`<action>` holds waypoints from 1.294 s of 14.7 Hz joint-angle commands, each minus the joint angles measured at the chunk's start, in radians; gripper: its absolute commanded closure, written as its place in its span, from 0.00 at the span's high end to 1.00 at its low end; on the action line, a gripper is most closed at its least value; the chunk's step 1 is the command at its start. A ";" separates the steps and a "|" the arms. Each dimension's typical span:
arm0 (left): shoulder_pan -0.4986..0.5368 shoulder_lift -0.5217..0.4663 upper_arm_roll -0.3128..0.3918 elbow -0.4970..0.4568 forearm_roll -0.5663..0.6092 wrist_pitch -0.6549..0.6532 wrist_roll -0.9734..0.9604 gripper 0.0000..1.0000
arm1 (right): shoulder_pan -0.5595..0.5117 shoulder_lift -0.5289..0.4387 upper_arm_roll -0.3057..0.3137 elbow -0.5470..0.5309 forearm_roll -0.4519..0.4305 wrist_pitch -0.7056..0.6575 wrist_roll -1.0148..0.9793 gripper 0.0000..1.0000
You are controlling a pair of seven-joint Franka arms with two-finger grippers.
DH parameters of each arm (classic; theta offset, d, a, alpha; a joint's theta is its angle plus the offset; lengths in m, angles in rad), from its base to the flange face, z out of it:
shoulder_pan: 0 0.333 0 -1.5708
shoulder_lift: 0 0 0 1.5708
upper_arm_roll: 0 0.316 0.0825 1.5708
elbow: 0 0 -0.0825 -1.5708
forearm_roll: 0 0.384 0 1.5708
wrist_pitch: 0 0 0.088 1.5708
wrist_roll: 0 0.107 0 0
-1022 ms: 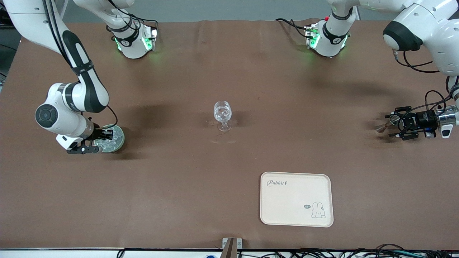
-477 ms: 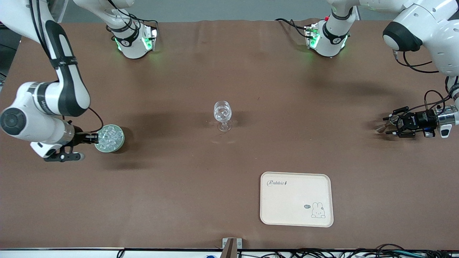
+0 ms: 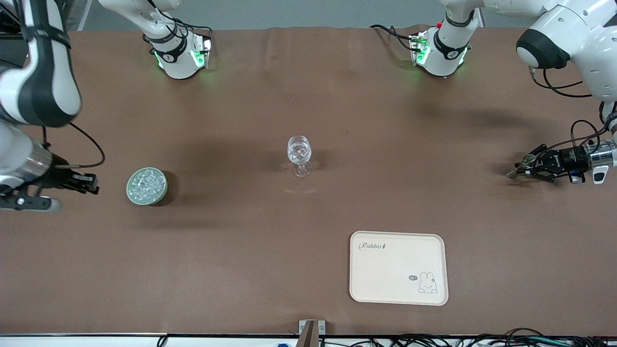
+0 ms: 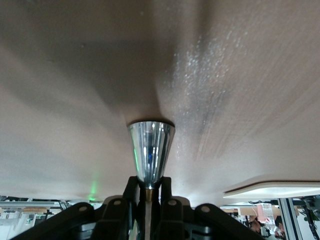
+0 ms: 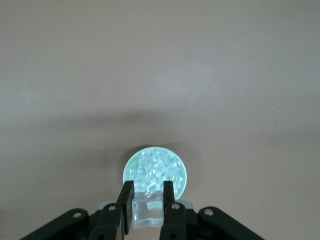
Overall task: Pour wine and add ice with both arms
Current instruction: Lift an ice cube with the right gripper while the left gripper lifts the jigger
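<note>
ice cube [image 5: 148, 212] in right hand [image 5: 148, 201]

robot lab bench, not a home. two white franka arms [image 3: 569, 33] bolted to a table [image 3: 308, 96] under a brown cover, green status leds on the bases [image 3: 181, 58], loose cable bundles [image 3: 482, 341] along the camera-side edge.

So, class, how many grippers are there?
2. Right gripper: over the table beside the ice bowl, shut on an ice cube. Left gripper: over the table's left-arm end, shut on a metal cone.
</note>
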 commanded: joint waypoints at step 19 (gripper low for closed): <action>-0.021 -0.521 -0.241 -0.203 0.117 -0.072 -0.291 0.00 | 0.002 -0.118 0.007 0.210 0.008 -0.292 0.044 0.01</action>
